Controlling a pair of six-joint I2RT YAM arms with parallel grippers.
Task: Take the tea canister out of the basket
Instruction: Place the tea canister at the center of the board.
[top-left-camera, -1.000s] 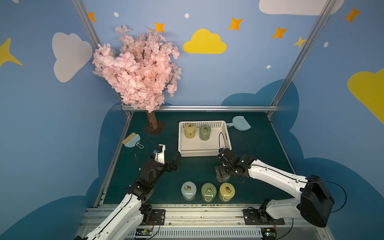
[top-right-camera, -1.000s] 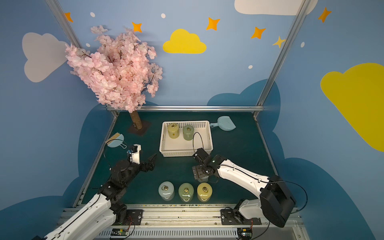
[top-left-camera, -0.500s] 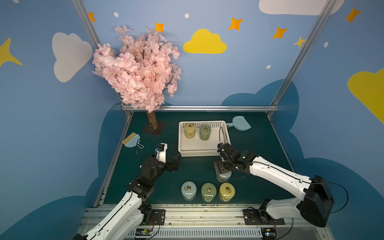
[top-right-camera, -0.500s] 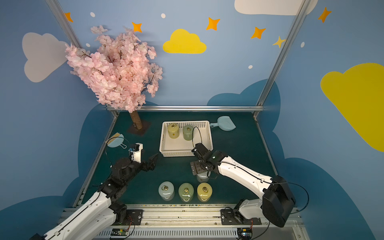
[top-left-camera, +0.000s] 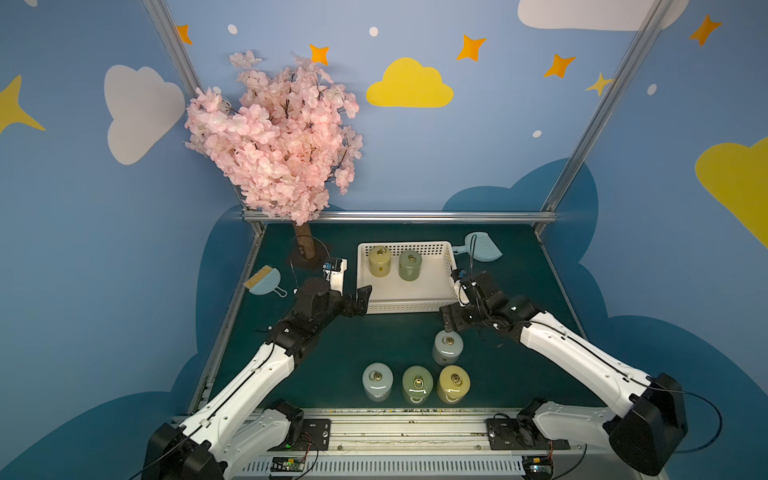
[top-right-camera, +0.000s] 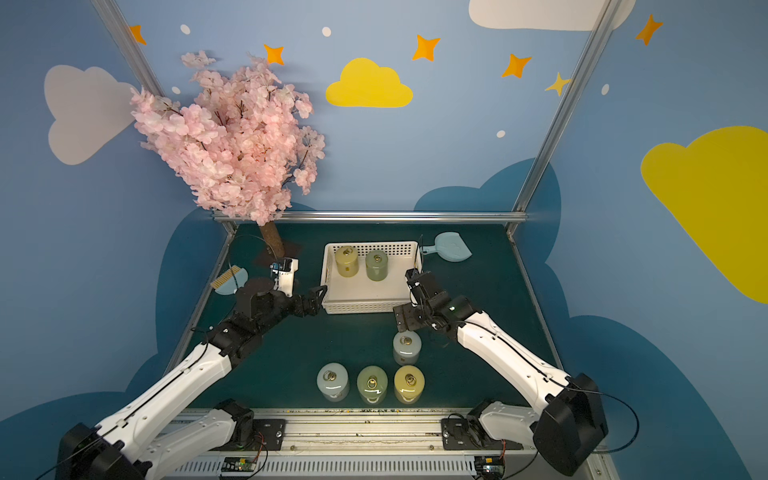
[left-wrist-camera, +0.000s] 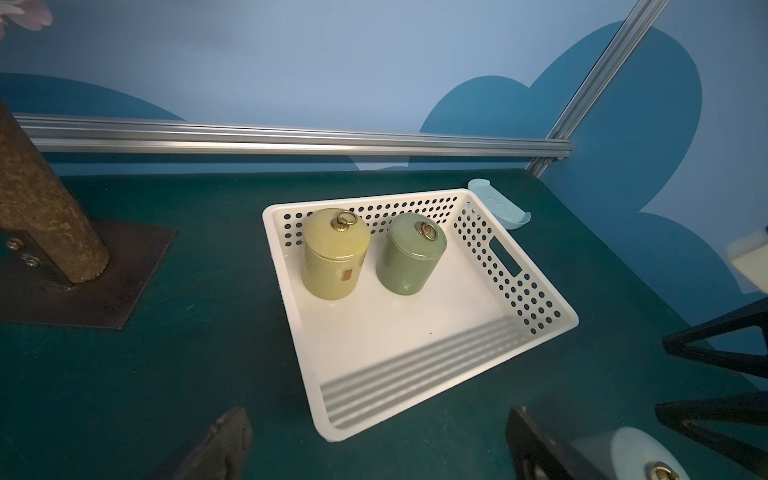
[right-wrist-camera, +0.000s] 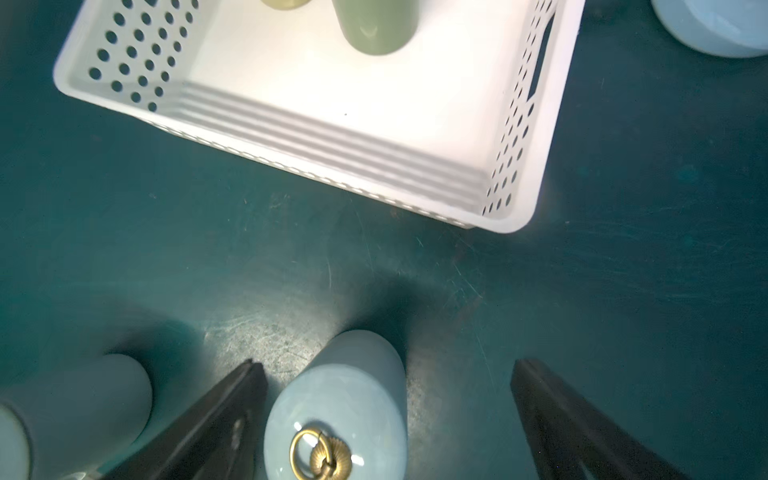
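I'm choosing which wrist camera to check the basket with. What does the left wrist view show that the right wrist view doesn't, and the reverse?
Only left wrist: the tree trunk, plus the ring lids of the yellow canister and green canister. Only right wrist: a blurred canister at the frame edge. Both: the white basket holding those two canisters, the pale blue dustpan, and the pale blue canister on the mat by the right gripper, jaws open.

— What's lost inside the basket (right-wrist-camera: 515, 137)?
— In the right wrist view the edge cuts off the green canister's (right-wrist-camera: 374, 25) lid. The yellow canister (right-wrist-camera: 286, 3) beside it is a sliver.
— Behind the basket?
— The dustpan (left-wrist-camera: 505, 210), partly hidden in the left wrist view.
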